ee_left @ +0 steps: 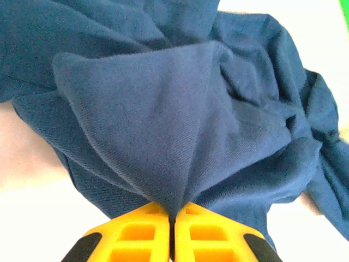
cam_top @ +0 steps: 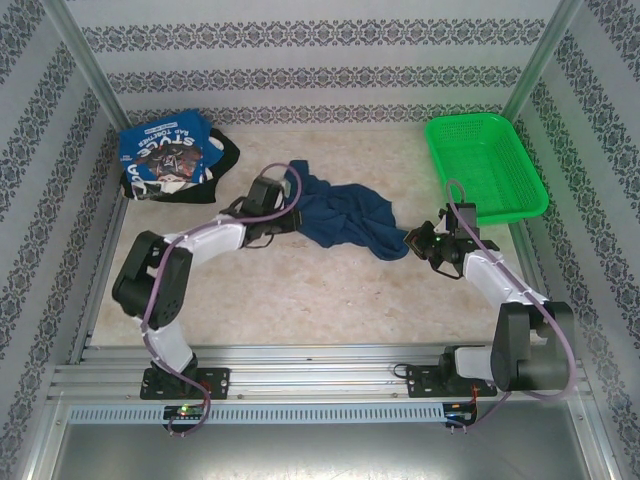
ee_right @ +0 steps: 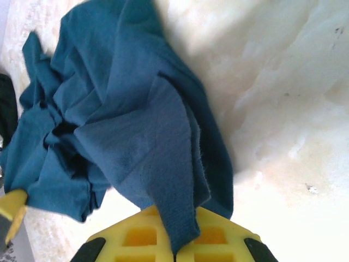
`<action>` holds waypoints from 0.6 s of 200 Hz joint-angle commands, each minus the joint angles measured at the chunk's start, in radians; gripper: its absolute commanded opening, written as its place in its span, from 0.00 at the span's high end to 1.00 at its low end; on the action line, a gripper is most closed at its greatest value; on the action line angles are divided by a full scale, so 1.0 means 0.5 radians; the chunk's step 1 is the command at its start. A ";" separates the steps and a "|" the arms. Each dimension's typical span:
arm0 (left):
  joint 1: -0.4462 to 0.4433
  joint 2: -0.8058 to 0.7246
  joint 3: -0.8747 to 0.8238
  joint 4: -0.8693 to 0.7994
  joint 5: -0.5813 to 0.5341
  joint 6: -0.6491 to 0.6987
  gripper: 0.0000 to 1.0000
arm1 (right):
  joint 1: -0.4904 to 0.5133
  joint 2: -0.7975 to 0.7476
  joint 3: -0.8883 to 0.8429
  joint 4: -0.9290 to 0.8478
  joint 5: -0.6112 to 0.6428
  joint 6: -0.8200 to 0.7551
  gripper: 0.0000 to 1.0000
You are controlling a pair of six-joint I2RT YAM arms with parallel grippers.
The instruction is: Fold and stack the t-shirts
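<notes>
**A:** Top view?
**B:** Crumpled blue tee (cam_top: 345, 215) mid-table (cam_top: 300, 290). At its 9 o'clock edge, the left gripper (cam_top: 288, 205); at its 4 o'clock tip, the right gripper (cam_top: 415, 243). Both touch cloth, but I can't tell the jaw state from up here. At the table's 10 o'clock, a printed tee (cam_top: 165, 155) lies on a black tee (cam_top: 222, 160). At 2 o'clock is a green basket (cam_top: 485, 165), well apart from the cloth.
**A:** Text on the print?
**B:** White caps, upright to camera. One line looks like "RAP TOGETHER", not certain. The rest is too small to read.
**A:** Left wrist?
**B:** The left gripper (ee_left: 172, 218) has its yellow fingers (ee_left: 142, 234) pressed together, pinching a fold of the blue tee (ee_left: 180, 125). Cloth fans out toward 12 o'clock.
**A:** Right wrist?
**B:** The right gripper (ee_right: 182, 237) is clamped on a narrow strip of the blue tee (ee_right: 125, 125). The bulk is bunched toward 10 o'clock on the table (ee_right: 283, 109).
</notes>
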 commanded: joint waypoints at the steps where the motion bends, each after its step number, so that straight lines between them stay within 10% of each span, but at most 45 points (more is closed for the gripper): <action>1: 0.007 -0.109 -0.316 0.350 0.030 -0.229 0.91 | 0.028 0.034 0.054 0.019 0.090 -0.004 1.00; 61: -0.023 -0.548 -0.812 0.360 0.510 -0.367 0.63 | 0.039 -0.085 0.067 -0.173 0.275 -0.043 1.00; 120: 0.042 -0.833 -0.296 -0.454 0.227 -0.013 0.33 | 0.025 -0.094 0.084 -0.279 0.233 -0.227 1.00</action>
